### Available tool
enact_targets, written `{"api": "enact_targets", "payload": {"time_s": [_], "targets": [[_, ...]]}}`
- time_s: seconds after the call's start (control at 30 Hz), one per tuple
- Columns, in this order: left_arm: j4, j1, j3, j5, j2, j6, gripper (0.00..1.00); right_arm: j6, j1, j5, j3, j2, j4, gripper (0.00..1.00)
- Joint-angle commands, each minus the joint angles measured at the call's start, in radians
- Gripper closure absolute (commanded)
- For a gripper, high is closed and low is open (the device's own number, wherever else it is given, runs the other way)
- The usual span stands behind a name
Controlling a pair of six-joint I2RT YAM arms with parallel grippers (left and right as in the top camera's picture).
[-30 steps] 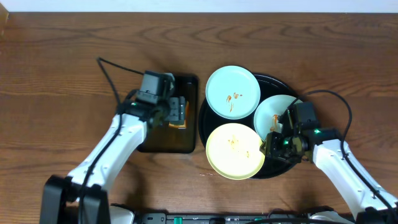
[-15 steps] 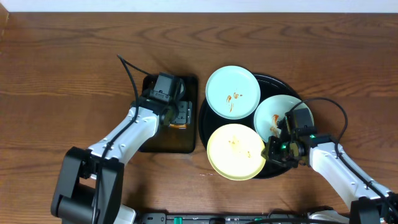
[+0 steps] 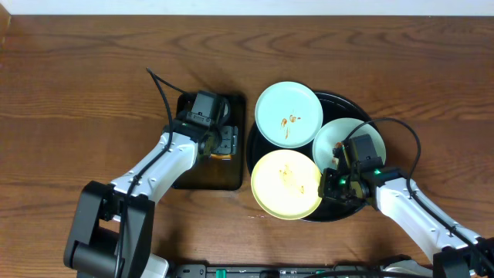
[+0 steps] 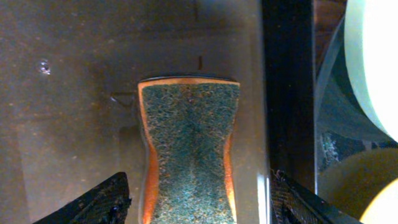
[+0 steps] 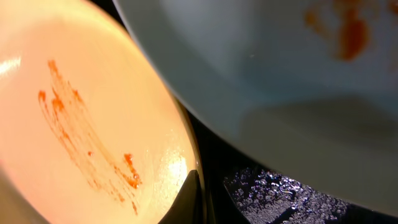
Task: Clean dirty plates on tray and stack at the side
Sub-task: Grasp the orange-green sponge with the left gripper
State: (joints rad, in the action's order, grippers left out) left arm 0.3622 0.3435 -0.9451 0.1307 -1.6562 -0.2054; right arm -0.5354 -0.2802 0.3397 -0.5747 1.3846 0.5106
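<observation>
The round black tray (image 3: 341,101) holds three smeared plates: a mint plate (image 3: 289,113) at the back, a mint plate (image 3: 345,139) at the right, and a yellow plate (image 3: 285,184) at the front. My right gripper (image 3: 328,184) is at the yellow plate's right rim. In the right wrist view, my right gripper (image 5: 205,190) is closed at the yellow plate's rim. The right mint plate (image 5: 280,81) overhangs it. My left gripper (image 3: 220,144) is open and straddles a sponge (image 4: 188,149).
The sponge has a green scouring top and orange sides. It lies in a small rectangular black tray (image 3: 197,174) left of the round tray. The left fingers (image 4: 99,202) stand on either side of it. The round tray's floor (image 5: 273,186) is wet. Wooden table (image 3: 77,93) lies all around.
My right gripper moved left onto the yellow plate's rim, and the plate shifted slightly left. My left gripper was over the sponge a second ago and has come down since.
</observation>
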Motion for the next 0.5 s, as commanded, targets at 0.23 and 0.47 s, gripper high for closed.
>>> {"api": "enact_targets", "payload": {"time_s": [0.23,0.47], "targets": [[-0.013,0.003,0.008,-0.037,-0.046,0.009,0.41,-0.034,-0.01,-0.022,0.005,0.002,-0.003,0.99],[-0.017,0.003,0.008,-0.038,-0.09,0.01,0.67,-0.034,-0.01,-0.022,0.005,0.002,-0.003,0.99]]}}
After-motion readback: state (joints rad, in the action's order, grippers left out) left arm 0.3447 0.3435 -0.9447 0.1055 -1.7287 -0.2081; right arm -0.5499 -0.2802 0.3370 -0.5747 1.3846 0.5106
